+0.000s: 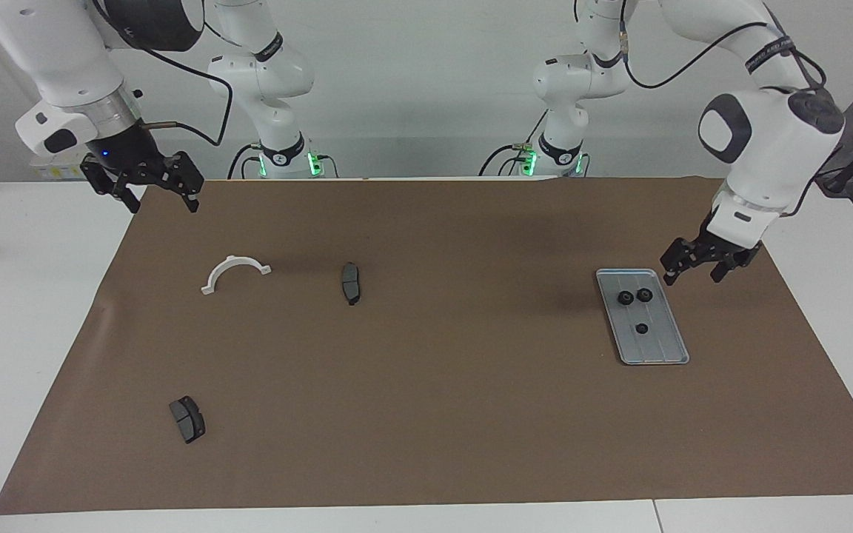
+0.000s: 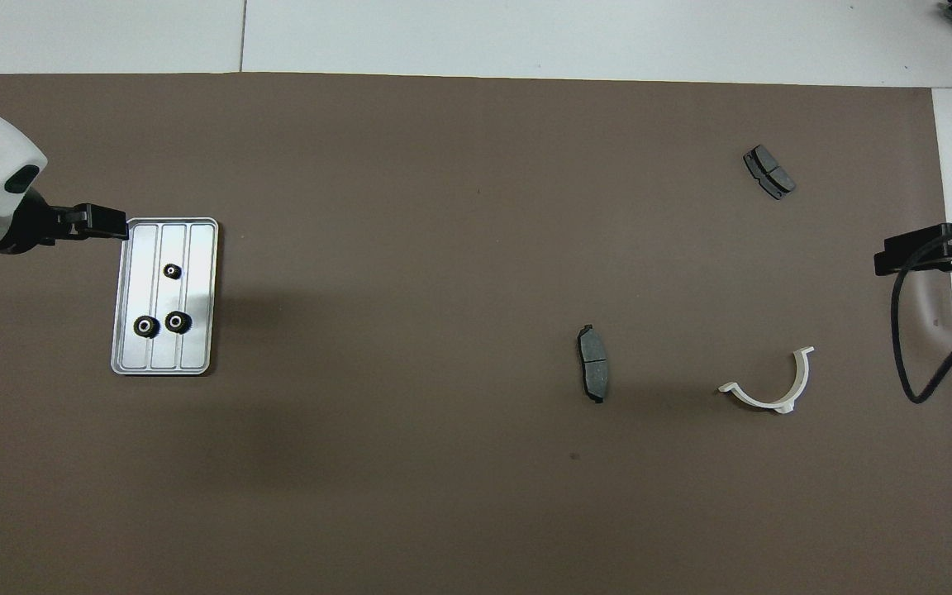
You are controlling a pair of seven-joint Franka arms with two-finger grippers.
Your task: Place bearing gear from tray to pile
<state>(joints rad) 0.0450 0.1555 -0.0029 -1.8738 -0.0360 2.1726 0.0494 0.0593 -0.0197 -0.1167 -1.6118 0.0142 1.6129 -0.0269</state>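
Left gripper [image 1: 694, 271] spread wide, empty, just beside tray [image 1: 660, 348]; three gears [image 1: 626, 298] near. Right gripper [image 1: 152, 194] parked, splayed too.

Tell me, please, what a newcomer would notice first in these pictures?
The silver tray with three small black gears stands out at the left arm's end of the brown mat, the left tool open just beside it. At the right arm's end lies a white curved bracket, where the right tool waits open.
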